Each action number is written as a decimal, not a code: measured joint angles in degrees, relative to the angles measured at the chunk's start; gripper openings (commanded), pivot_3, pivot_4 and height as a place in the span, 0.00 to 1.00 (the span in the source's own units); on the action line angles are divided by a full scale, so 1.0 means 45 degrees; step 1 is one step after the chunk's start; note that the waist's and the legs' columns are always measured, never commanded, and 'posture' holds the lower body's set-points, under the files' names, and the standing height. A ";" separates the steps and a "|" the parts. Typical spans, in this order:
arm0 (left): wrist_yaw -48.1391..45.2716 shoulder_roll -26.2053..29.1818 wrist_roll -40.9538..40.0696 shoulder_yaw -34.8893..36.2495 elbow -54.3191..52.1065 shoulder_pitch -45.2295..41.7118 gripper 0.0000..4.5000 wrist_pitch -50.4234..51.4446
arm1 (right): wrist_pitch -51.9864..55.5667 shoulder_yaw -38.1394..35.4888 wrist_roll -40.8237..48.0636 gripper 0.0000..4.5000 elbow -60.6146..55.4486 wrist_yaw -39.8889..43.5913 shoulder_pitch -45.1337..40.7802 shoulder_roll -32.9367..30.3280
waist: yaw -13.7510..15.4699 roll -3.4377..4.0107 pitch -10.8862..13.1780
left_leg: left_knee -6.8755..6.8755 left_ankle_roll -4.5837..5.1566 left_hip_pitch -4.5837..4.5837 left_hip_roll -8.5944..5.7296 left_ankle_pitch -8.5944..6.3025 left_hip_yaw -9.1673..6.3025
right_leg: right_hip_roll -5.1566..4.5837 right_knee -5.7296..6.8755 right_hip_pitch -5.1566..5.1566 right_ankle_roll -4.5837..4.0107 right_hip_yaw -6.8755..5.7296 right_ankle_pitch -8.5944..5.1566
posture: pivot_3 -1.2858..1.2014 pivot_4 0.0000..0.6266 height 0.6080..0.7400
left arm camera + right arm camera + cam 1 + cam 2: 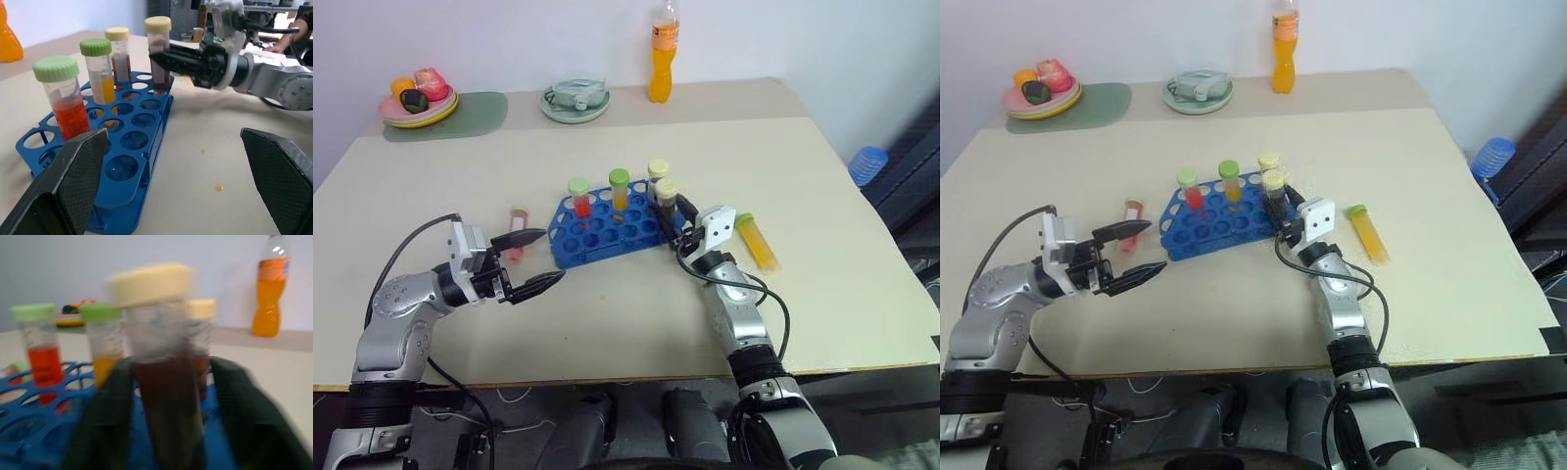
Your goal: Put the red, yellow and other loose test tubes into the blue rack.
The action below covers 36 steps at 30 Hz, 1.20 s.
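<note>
Tubes stood upright in the blue rack (607,230) at the centre of the head view: a red one with a pale green cap (579,197), a yellow-orange one with a green cap (620,191), and two dark brown ones with cream caps (658,181), (667,200) toward the rack's right end. The right gripper (673,220) sat at that right end with its fingers (110,416) on either side of the nearer brown tube; in its wrist view the pads stood slightly off the tube's wall, so the jaws looked parted, probably letting go now the tube was seated. Two tubes lay loose on the table (822,304): a reddish one (517,233) just left of the rack and a yellow one with a green cap (757,240) at centre right. The left gripper (533,260) hovered lower left of the rack, its jaws spread wide and holding nothing, likely placed for the reddish tube beside its upper finger. Most holes remained free. Bare tabletop ran along the front of the table, down to its edge.
</note>
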 measured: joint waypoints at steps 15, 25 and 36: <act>-0.0089 -0.0526 0.0066 -0.0073 0.0293 -0.0289 1.00 -0.0095 | 0.7962 0.0220 -0.1787 0.99 -0.9020 -0.0291 0.1736 -0.3576 | 0.0191 -0.0006 0.0007 | 0.0015 -0.0011 -0.0049 0.0000 -0.0008 0.0001 | -0.0015 -0.0005 -0.0012 -0.0006 -0.0001 -0.0008 | 0.52 0.24 1.00; -0.0645 -0.1137 0.0357 -0.0878 0.1340 -0.1250 1.00 -0.0439 | 2.1526 -0.3260 0.2926 0.99 -1.1282 0.1407 -0.1353 -0.7601 | 0.0364 -0.0012 0.0014 | 0.0089 0.0019 -0.0177 0.0019 -0.0008 -0.0001 | -0.0021 -0.0074 -0.0059 -0.0036 -0.0062 -0.0018 | 0.52 0.24 1.00; -0.0881 -0.1483 0.0524 -0.1143 0.1663 -0.1379 1.00 -0.0616 | 2.4262 -0.0771 0.2601 0.99 -0.2710 0.1585 -0.5326 -0.9286 | 0.0318 -0.0014 0.0014 | 0.0091 0.0057 -0.0238 0.0026 -0.0031 0.0031 | -0.0034 -0.0192 -0.0065 0.0032 -0.0081 0.0031 | 0.52 0.24 1.00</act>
